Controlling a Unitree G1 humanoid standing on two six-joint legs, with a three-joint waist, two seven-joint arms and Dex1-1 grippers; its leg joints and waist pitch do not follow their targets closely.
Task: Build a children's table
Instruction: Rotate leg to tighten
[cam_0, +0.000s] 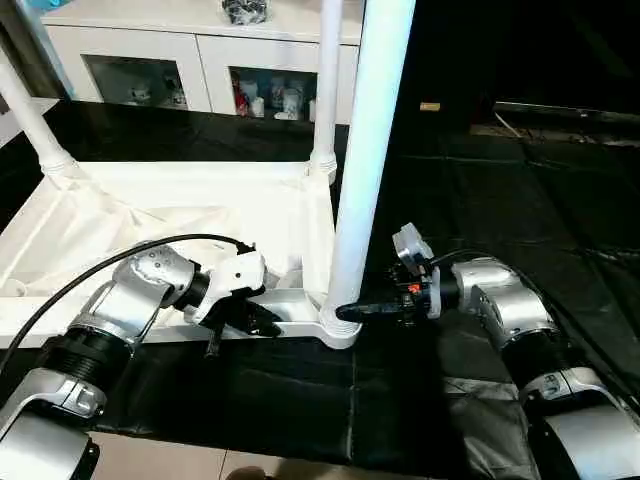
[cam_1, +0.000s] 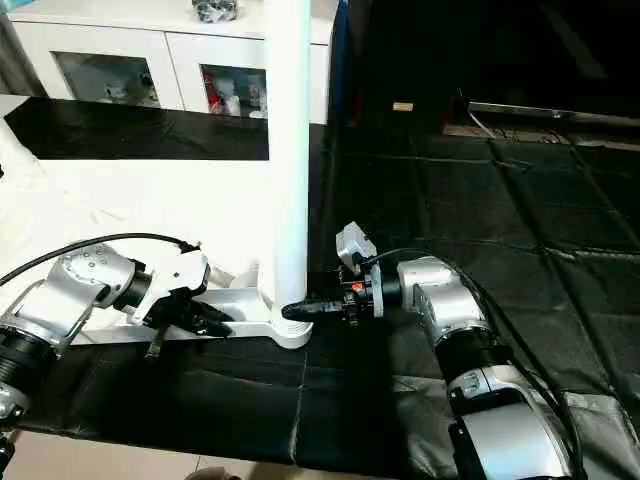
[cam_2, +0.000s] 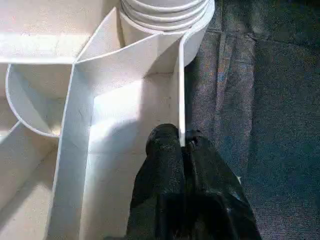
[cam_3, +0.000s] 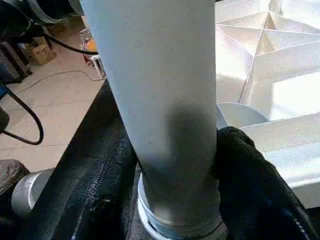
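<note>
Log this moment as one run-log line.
left gripper: shut on tabletop rim | right gripper: shut on near-corner leg, low by socket | leg upright | two far legs standing

The white table top (cam_0: 190, 215) lies upside down on the black mat, its ribbed underside facing up (thin walls meeting at angles around the rounded corner sockets). Three round tapered legs stand upright in sockets: the near leg (cam_0: 368, 150), one behind it (cam_0: 327, 85), another at far left (cam_0: 30, 115).
</note>
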